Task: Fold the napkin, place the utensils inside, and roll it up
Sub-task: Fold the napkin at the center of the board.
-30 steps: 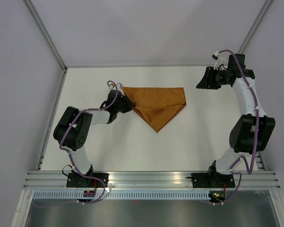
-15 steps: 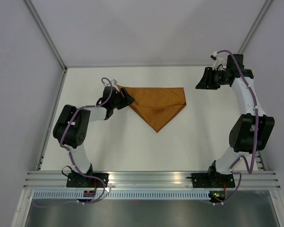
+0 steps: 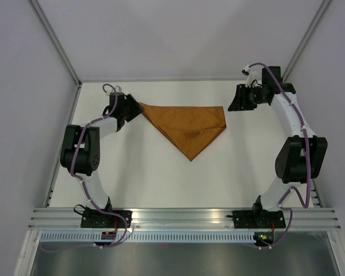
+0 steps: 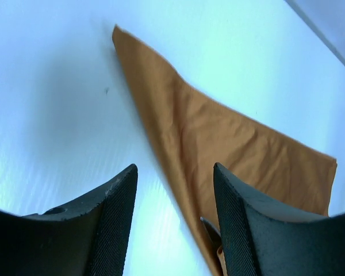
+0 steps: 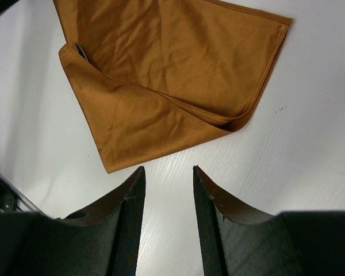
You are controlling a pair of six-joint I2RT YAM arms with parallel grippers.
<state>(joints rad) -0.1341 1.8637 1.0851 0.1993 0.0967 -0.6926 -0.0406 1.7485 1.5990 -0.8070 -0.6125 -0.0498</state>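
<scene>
My left gripper and right gripper both hang parted and empty, at ten and two o'clock of the folded napkin lying flat between them. I reckon pinching one layer only could unfold it, spilling whatever's tucked inside.

My left arm reaches out along its own side, elbow bunched above the base and forearm angled forward and inward. The left gripper sits low at the far end — jaws parted, closed on nothing. My right arm stands tall and hooks back toward the middle at the far side, and the right gripper points inward and down — jaws likewise apart.
</scene>
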